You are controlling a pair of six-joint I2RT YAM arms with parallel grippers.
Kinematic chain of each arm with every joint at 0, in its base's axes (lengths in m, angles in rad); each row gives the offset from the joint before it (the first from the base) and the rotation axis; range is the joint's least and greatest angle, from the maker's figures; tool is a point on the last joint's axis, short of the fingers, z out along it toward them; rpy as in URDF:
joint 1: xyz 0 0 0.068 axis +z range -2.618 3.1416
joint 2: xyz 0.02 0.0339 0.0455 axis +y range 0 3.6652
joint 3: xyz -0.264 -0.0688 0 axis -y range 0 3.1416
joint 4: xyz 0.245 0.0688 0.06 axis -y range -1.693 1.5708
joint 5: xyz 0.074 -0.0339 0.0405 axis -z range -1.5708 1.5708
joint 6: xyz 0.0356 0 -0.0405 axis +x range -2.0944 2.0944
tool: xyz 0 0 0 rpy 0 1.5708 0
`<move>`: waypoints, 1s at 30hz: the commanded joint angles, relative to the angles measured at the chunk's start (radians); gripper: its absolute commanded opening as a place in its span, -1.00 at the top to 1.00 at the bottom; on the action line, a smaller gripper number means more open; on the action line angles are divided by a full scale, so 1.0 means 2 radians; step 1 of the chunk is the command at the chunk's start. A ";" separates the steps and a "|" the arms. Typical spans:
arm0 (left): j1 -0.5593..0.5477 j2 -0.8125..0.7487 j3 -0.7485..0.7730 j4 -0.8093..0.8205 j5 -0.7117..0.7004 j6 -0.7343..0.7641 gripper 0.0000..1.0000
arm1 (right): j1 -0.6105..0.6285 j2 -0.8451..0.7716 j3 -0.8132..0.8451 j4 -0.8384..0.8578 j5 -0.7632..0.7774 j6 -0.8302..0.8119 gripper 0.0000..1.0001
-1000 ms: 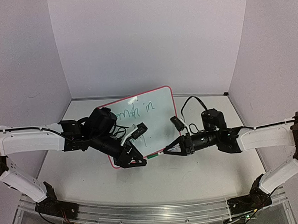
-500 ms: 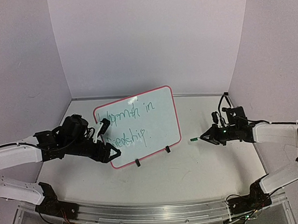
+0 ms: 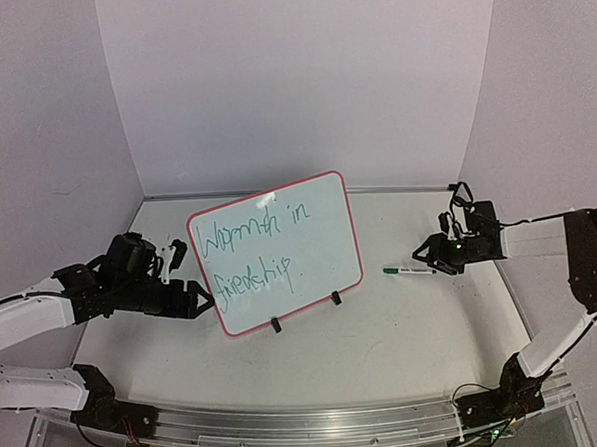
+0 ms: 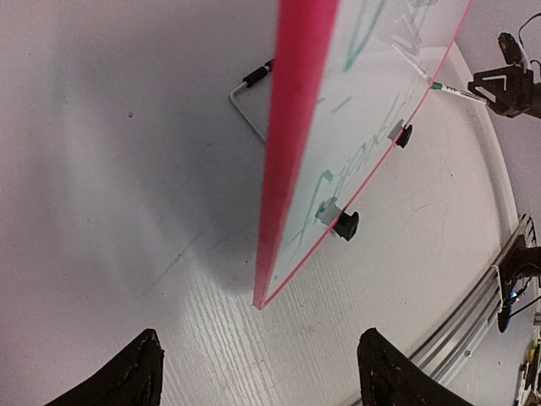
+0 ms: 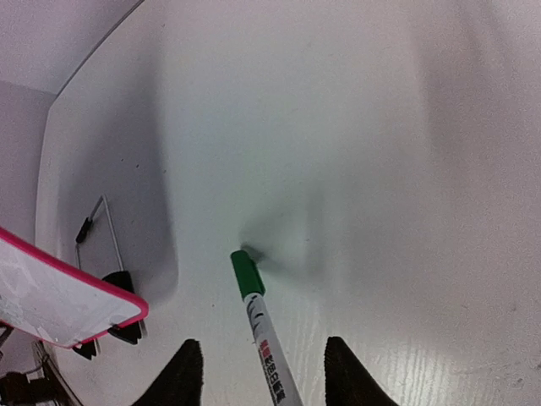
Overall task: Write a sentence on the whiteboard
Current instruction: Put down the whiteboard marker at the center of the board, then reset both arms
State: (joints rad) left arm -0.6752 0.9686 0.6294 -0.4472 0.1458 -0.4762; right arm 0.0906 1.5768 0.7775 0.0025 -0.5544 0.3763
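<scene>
Whiteboard (image 3: 319,232) standing mid worktop (image 3: 385,339), green two-line sentence (image 3: 255,251) on its face, left hand (image 3: 202,301) open and empty by its near-left corner, right hand (image 3: 426,260) open, green-capped marker (image 3: 405,271) lying loose between its fingers

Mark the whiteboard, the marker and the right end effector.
whiteboard (image 3: 325,244), top view, bare white face right of the writing.
marker (image 3: 406,271), top view, white barrel.
right end effector (image 5: 262,342), right wrist view, midway between its fingertips.
</scene>
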 commanded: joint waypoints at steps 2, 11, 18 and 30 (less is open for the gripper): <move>0.034 -0.020 -0.017 0.001 -0.022 -0.011 -0.61 | -0.036 0.011 0.024 -0.009 0.037 -0.033 -0.35; 0.166 0.006 -0.037 0.043 0.002 -0.012 -0.75 | -0.079 -0.011 0.050 -0.056 0.138 -0.057 -0.97; 0.294 0.088 -0.032 0.152 0.030 0.007 -0.81 | -0.094 -0.056 0.048 -0.042 0.210 -0.075 -0.97; 0.383 0.204 -0.020 0.396 -0.093 0.084 -0.88 | -0.104 -0.127 -0.091 0.201 0.255 -0.104 -0.97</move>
State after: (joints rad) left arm 0.0850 1.3408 0.5735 0.0734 0.0885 -0.4060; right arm -0.1169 1.3413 0.6771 0.1839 -0.1130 0.2120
